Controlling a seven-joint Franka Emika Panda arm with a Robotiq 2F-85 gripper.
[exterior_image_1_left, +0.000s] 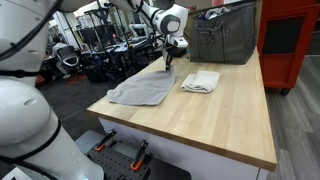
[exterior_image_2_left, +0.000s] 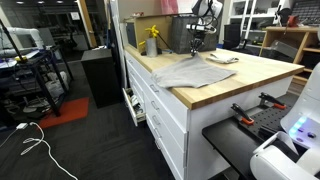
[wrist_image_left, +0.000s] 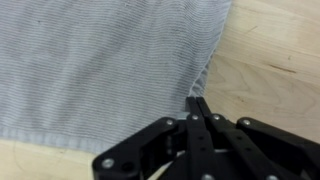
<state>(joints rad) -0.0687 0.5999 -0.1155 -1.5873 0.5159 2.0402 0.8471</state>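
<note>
A grey cloth (exterior_image_1_left: 142, 90) lies spread flat on the wooden tabletop (exterior_image_1_left: 225, 125); it also shows in an exterior view (exterior_image_2_left: 190, 72) and fills the upper left of the wrist view (wrist_image_left: 100, 60). My gripper (exterior_image_1_left: 169, 63) is down at the cloth's far edge, also seen in an exterior view (exterior_image_2_left: 197, 46). In the wrist view the black fingers (wrist_image_left: 197, 102) are pressed together on the cloth's edge, which puckers at the fingertips. A folded white towel (exterior_image_1_left: 201, 82) lies just beside the grey cloth.
A grey fabric bag (exterior_image_1_left: 222, 40) stands at the table's back, close behind the gripper. A grey vase of yellow flowers stands at a back corner. A red cabinet (exterior_image_1_left: 290, 40) stands beyond the table. Black clamps (exterior_image_1_left: 120, 152) lie below the front edge.
</note>
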